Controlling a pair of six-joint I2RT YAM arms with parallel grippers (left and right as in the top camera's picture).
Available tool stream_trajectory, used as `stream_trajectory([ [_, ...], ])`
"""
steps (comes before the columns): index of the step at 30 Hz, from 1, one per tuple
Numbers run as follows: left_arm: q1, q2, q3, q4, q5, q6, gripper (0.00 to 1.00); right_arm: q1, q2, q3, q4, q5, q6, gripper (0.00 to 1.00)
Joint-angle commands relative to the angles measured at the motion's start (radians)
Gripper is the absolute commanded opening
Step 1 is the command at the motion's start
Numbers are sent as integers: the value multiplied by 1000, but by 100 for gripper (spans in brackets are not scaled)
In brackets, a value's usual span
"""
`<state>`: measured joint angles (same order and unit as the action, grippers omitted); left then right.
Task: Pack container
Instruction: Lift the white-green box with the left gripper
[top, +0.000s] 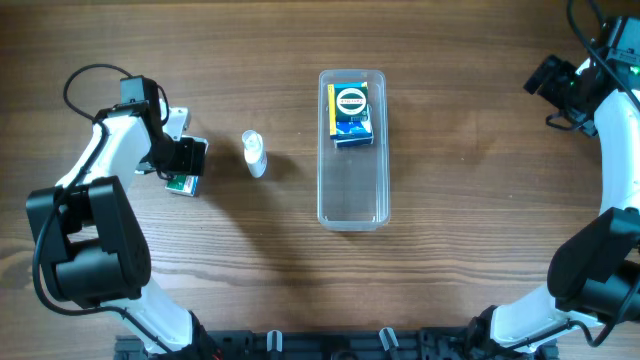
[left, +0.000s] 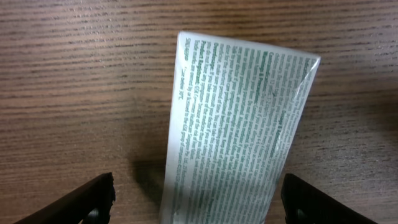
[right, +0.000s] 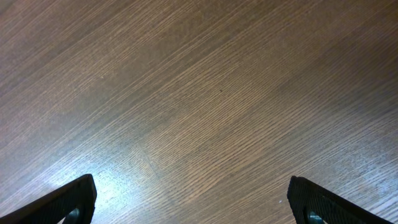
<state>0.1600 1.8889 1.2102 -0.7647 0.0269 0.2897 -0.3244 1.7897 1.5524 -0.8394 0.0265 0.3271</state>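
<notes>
Item 1: container (top: 352, 150), a clear plastic tub, long and narrow, lying at the middle of the tabletop (top: 460, 250). Inside it, at the far end, we count 1 blue and yellow box (top: 351, 112).

Item 2: clear bottle (top: 254, 153), small, standing upright, left of the container and apart from it.

Item 3: white box with green print (left: 239, 124), lying on the tabletop further left.

Item 4: left pincer (left: 202, 208), released, with 1 jaw on each side of the white box and not clamped on it.

Item 5: right pincer (right: 196, 208), released. We note its jaws wide apart above plain wood at the far right, well apart from the container.
</notes>
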Motion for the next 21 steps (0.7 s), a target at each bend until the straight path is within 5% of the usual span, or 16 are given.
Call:
stream_trajectory([
  [1, 4, 21, 0, 10, -3, 18, 87, 0, 2, -5, 2, -6, -10, 100],
  [21, 4, 75, 0, 44, -3, 21, 85, 0, 2, -5, 2, -6, -10, 100],
])
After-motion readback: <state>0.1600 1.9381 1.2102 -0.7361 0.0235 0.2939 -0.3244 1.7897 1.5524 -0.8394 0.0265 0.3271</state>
